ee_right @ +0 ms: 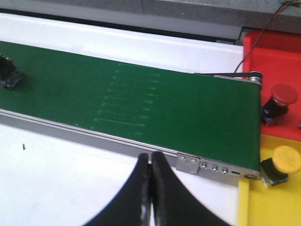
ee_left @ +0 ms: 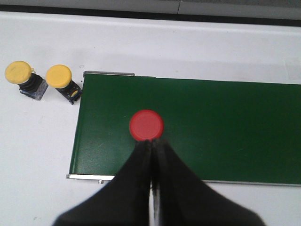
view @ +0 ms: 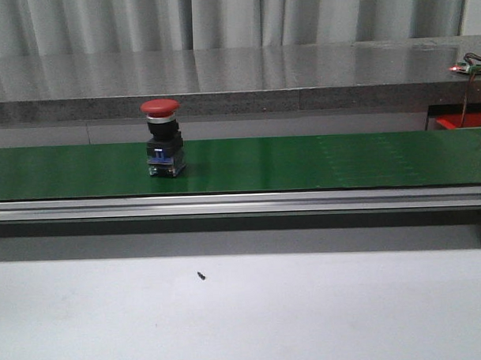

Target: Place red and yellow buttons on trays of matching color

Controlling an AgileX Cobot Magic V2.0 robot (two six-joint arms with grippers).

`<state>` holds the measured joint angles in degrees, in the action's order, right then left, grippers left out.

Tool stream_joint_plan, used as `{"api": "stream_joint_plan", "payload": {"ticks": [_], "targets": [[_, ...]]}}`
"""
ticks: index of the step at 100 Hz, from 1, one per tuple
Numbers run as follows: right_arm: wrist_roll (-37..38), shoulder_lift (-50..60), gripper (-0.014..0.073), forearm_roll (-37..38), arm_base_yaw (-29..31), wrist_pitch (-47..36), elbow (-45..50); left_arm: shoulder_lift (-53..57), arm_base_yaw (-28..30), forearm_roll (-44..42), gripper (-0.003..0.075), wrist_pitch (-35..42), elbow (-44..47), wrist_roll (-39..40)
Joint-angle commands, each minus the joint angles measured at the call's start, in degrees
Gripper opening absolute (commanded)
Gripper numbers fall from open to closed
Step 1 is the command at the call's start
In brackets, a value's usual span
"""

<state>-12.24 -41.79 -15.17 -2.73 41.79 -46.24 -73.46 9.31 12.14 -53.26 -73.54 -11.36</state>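
A red button (view: 160, 108) with a black base stands upright on the green belt (view: 319, 161), left of centre. Seen from above in the left wrist view, its red cap (ee_left: 146, 125) lies just past the tips of my left gripper (ee_left: 153, 141), which is shut and empty. Two yellow buttons (ee_left: 19, 73) (ee_left: 59, 76) sit on the white table beside the belt's end. My right gripper (ee_right: 151, 155) is shut with nothing in it, over the white table near the belt's other end. There a red tray (ee_right: 277, 52) holds a red button (ee_right: 282, 95) and a yellow tray (ee_right: 282, 207) holds a yellow button (ee_right: 286, 160).
The belt's aluminium rail (view: 241, 202) runs along its near side, with a metal bracket (ee_right: 190, 163) at the end by the trays. A small dark speck (view: 201, 274) lies on the white table. A grey ledge (view: 237, 77) runs behind the belt, with wires (view: 472, 65) at its right.
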Motion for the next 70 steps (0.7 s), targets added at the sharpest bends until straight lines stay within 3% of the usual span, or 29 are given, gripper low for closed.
{"api": "stream_joint_plan", "payload": {"ticks": [1,38,58,70], "targets": [[-0.9,-4.0,-0.0099,-0.9,-2.1,-0.6,-5.7,4.0,-0.4,1.4,-0.0019,3.2,-0.3,0.0],[-2.7,-24.3,-0.0086,0.3,-12.6,3.0,-20.8,7.9,-0.4,1.5,-0.0019,4.8,3.2,0.0],[-2.7,-34.1,-0.0078,4.7,-18.7,3.7,-28.6,7.9,-0.4,1.6,-0.002,4.7,3.2,0.0],[-2.7,-39.7,0.0069,4.9,-21.2,5.4,-33.6,7.9,-0.4,1.6,-0.002,4.7,3.2,0.0]]}}
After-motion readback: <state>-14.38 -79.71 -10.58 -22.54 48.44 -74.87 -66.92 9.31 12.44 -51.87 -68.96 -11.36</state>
